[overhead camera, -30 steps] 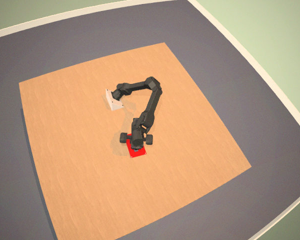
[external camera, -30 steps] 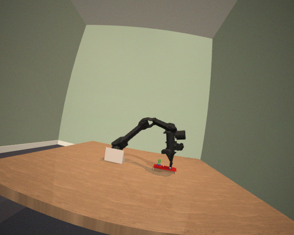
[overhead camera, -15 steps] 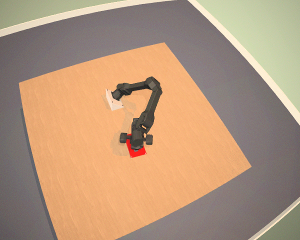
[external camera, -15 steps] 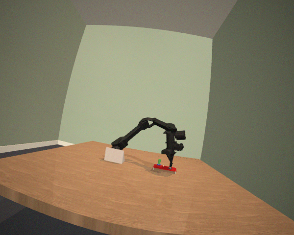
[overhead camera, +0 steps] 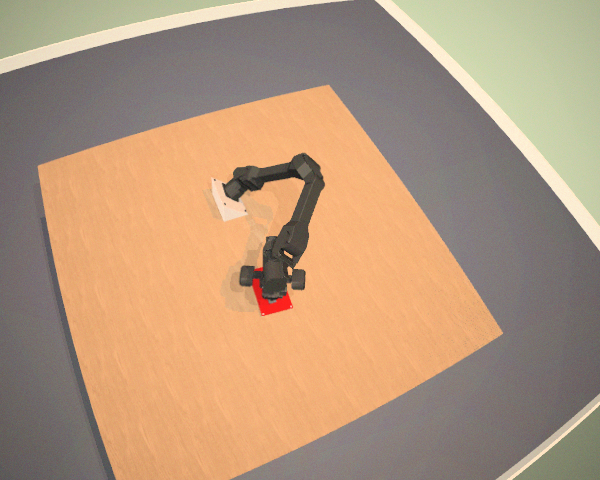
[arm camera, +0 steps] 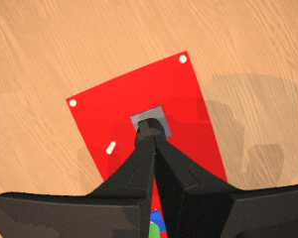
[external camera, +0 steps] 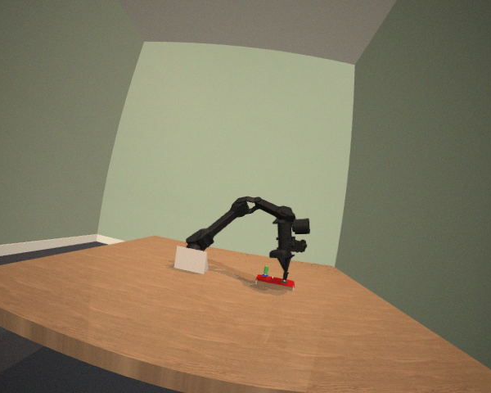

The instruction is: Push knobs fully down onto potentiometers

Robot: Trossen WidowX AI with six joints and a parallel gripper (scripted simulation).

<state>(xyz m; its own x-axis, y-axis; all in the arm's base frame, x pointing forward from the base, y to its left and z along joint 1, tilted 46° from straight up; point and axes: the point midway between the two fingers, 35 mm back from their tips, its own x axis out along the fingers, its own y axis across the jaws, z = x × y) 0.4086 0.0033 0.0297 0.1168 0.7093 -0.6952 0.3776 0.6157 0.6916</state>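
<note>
The red circuit board [overhead camera: 276, 308] [external camera: 275, 282] [arm camera: 164, 79] stands on short legs. The grey potentiometer [overhead camera: 272, 300] [arm camera: 164, 124] is near one end; a dark round shape, seemingly its knob [arm camera: 145, 130], shows right at the fingertips. How far down that knob sits is hidden. The green knob [external camera: 266, 269] [arm camera: 154, 230] stands upright and tall on the blue potentiometer [external camera: 264, 275] [arm camera: 160, 221] toward the other end. My gripper [external camera: 285, 277] [arm camera: 152, 143] is shut with nothing visible between its fingers, pointing down over the grey potentiometer, its tips at or just above the dark knob; contact cannot be told.
A white block-like stand [overhead camera: 231, 210] [external camera: 191, 259] is by the arm's base on the wooden table [overhead camera: 367, 335] [external camera: 237, 330]. A small white pin [arm camera: 110, 148] stands on the board beside the grey potentiometer. White dots mark the board's corners.
</note>
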